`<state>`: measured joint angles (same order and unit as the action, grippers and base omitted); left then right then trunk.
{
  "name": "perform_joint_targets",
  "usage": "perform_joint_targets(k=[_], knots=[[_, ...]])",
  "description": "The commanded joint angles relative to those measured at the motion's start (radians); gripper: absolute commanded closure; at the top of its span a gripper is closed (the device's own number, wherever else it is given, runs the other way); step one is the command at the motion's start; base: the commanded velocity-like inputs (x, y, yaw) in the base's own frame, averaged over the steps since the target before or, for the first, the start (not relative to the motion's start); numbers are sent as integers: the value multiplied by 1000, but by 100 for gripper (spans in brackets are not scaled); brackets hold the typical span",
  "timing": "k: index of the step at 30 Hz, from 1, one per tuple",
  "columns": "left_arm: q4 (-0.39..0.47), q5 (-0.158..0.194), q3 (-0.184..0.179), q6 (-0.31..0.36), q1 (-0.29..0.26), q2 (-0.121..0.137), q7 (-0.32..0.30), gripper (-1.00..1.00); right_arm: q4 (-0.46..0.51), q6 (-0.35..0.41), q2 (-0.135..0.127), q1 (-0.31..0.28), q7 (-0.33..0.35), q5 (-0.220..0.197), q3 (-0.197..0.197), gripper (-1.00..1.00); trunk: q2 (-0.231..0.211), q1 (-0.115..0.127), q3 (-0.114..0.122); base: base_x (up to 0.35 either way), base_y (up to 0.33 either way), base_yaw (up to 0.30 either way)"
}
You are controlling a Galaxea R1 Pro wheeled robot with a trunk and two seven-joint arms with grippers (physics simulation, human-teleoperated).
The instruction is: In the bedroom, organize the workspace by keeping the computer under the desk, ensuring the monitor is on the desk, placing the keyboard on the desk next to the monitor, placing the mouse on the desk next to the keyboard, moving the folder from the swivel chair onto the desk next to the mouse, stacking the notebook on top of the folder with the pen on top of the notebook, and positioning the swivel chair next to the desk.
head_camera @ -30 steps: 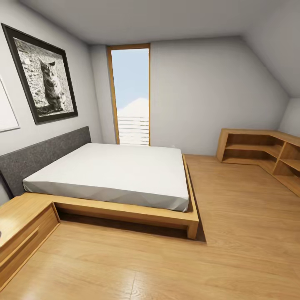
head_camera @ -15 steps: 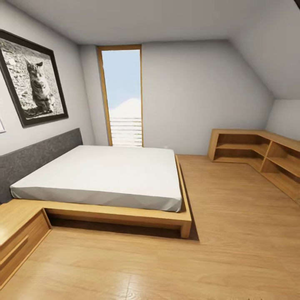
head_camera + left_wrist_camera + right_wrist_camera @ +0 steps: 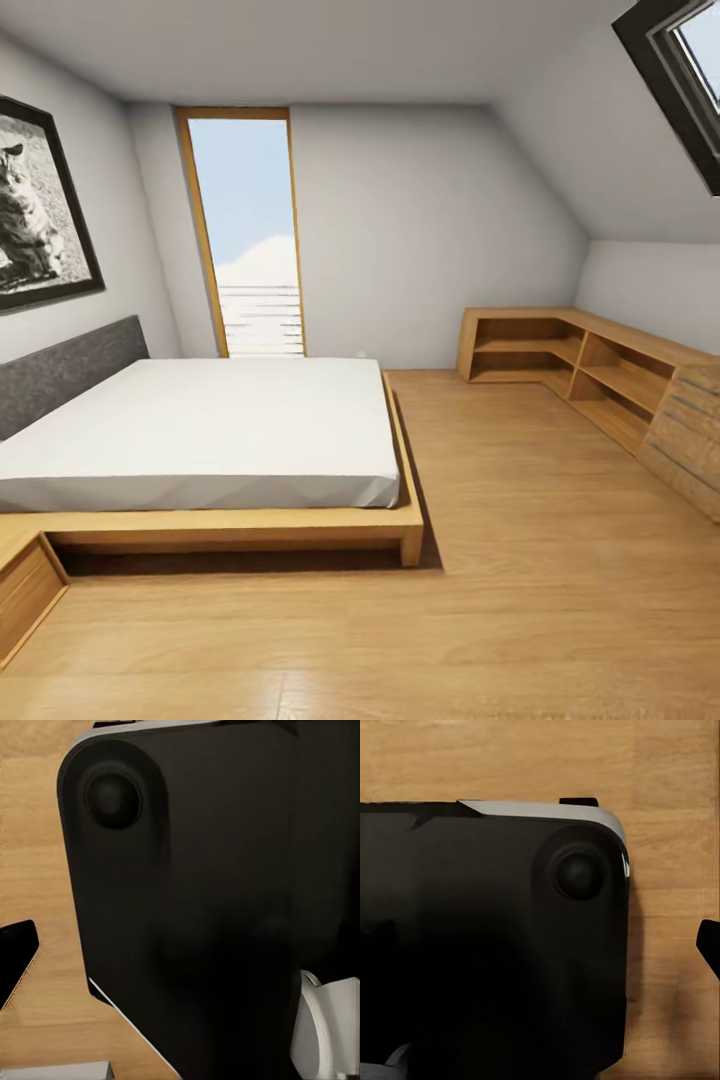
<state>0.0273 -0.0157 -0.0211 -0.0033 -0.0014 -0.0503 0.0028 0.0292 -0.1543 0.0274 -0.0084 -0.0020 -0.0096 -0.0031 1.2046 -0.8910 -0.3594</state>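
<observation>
- While the robot is turning rightward, the head view is sweeping across the bedroom: the framed cat picture (image 3: 35, 205) is sliding toward the left edge, and a skylight (image 3: 690, 80) and a drawer chest (image 3: 690, 435) are coming into sight at the right. That is the camera moving, not the furniture.
- Nearest, both wrist views are looking down on the robot's own black base (image 3: 217, 892) over the plank floor (image 3: 540, 757); a dark sliver at the edge of each may be a fingertip, but I cannot tell how far either gripper is open or whether it has hold of anything.
- Further out, glossy honey-coloured floorboards (image 3: 520, 560) are running up to a low wooden bed (image 3: 230, 525) with a smooth white mattress and a coarse grey padded headboard (image 3: 60, 370).
- Beyond that, an L-shaped open wooden shelf (image 3: 560, 350) is hugging the far corner under the sloped ceiling, beside a tall wood-framed window (image 3: 248, 230).
- No desk, chair or computer gear is appearing yet, so I judge the robot is searching for the workspace, probably further right.
</observation>
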Motion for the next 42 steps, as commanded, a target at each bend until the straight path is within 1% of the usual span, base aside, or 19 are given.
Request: perform_joint_targets(k=[1, 4, 9, 10, 13, 14, 15, 17, 18, 21, 22, 24, 30, 35, 37, 39, 40, 41, 42], knots=[[1, -1, -2, -1, 0, 0, 0, -100, -1, -4, 0, -1, 0, -1, -1, -100, -7, 4, 2, 0, 0, -272], [2, -1, -1, -1, 0, 0, 0, -100, -2, -7, 0, -1, 0, -2, -1, -100, -28, 15, 12, 0, 0, -273], [41, 1, -1, -1, 0, -3, 0, -100, -4, -117, 3, -1, -1, -3, -10, -100, -63, 35, 27, 0, 0, -273], [59, 2, 0, -1, 0, -2, 0, -100, -5, -161, 4, -1, -2, -9, -21, -100, -70, 38, 30, 0, 0, -275], [94, 3, 0, -1, 0, -3, 0, -100, 0, -190, 4, -1, 0, -52, -59, -100, -91, 50, 40, 0, 0, -275], [112, 3, 0, -1, 0, -3, 0, -100, 6, -193, 4, -1, 1, -60, -64, -100, -98, 54, 43, 0, 0, -275], [153, 3, 0, -2, 0, -2, 0, -100, 39, -201, 5, -1, 2, -69, -70, -100, -105, 58, 46, 0, 0, -275], [180, 3, 0, -2, 0, -3, 0, -100, 62, -209, 5, -1, 1, -72, -72, -100, -112, 61, 49, 0, 0, -275], [210, 3, 0, -2, 0, -4, 0, -100, 87, -234, 4, -1, 1, -78, -78, -100, -112, 61, 49, 0, 0, -275], [239, 3, 0, -2, 0, -5, 0, -100, 107, -289, 4, -1, 1, -94, -93, -100, -112, 61, 49, 0, 0, -275], [250, 3, 0, -1, 0, -5, -1, -100, 113, -329, 4, -1, 1, -108, -100, -100, -112, 61, 49, 0, 0, -275], [264, 2, -1, -1, 0, -6, -1, -100, 121, -379, 5, -1, 1, -126, -108, -100, -112, 61, 49, 0, 0, -275], [286, 3, -1, -2, 0, -2, -5, -100, 139, -409, -2, -1, 2, -138, -114, -100, -147, 81, 65, 0, 0, -275], [294, 6, 1, -21, 0, 0, -6, -100, 173, -420, -15, -1, 4, -133, -113, -100, -182, 100, 80, 0, 0, -266], [292, 5, 2, -45, 0, 0, -7, -100, 177, -421, -18, -1, 4, -131, -111, -100, -196, 107, 86, 0, 0, -265], [290, 4, 3, -90, 0, 0, -6, -100, 182, -422, -26, -1, 6, -132, -110, -100, -196, 107, 86, 0, 0, -268], [289, 3, 3, -111, 0, 0, -6, -100, 184, -422, -33, -1, 23, -132, -110, -100, -196, 107, 86, 0, 0, -270], [275, -1, -1, -185, 0, -2, -3, -100, 184, -423, -50, -1, 168, -133, -111, -100, -196, 107, 86, 0, 0, -272], [260, -2, -2, -210, 0, -2, -2, -100, 183, -423, -55, -1, 205, -135, -113, -100, -196, 107, 86, 0, 0, -272]])
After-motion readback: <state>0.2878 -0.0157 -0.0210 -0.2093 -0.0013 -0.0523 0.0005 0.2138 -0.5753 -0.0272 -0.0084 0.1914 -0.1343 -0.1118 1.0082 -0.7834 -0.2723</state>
